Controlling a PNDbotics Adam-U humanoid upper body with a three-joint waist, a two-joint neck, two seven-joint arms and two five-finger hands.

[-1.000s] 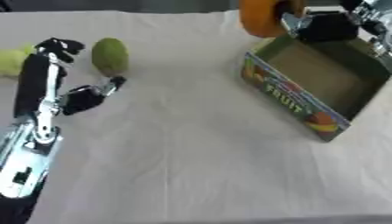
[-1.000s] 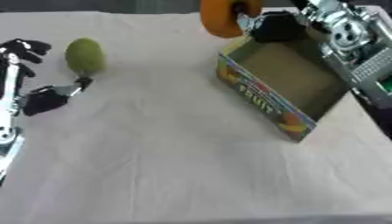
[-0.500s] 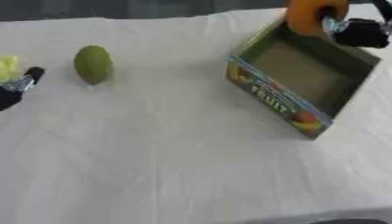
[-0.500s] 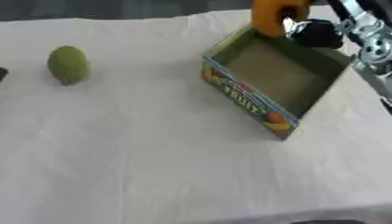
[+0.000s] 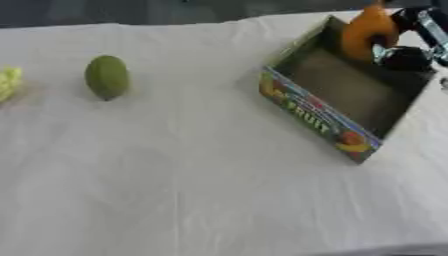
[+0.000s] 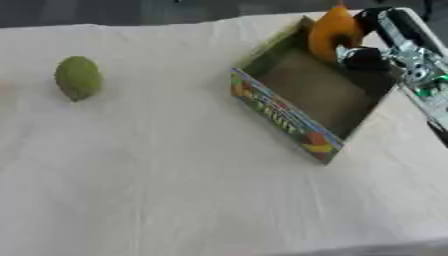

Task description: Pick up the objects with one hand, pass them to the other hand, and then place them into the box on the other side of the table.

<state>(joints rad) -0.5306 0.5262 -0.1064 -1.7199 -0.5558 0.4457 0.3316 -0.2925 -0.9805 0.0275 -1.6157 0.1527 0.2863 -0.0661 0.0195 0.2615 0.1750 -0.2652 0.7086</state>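
My right hand [image 6: 366, 52] comes in from the upper right and is shut on an orange fruit [image 6: 330, 32], holding it over the far end of the open cardboard fruit box [image 6: 282, 113]. The box interior looks bare. A green oval fruit [image 5: 108, 76] lies on the white cloth at the left. A yellow-green object [image 5: 8, 83] shows at the left edge in the left eye view. My left hand is out of both views.
The white cloth [image 5: 175, 190] covers the table, with open room across the middle and front. The table's far edge runs along the top of the views, dark beyond it.
The camera has swung slightly, shifting the whole scene a little, and my left arm has moved out of view. My right hand has lowered the orange fruit toward the box's far end.
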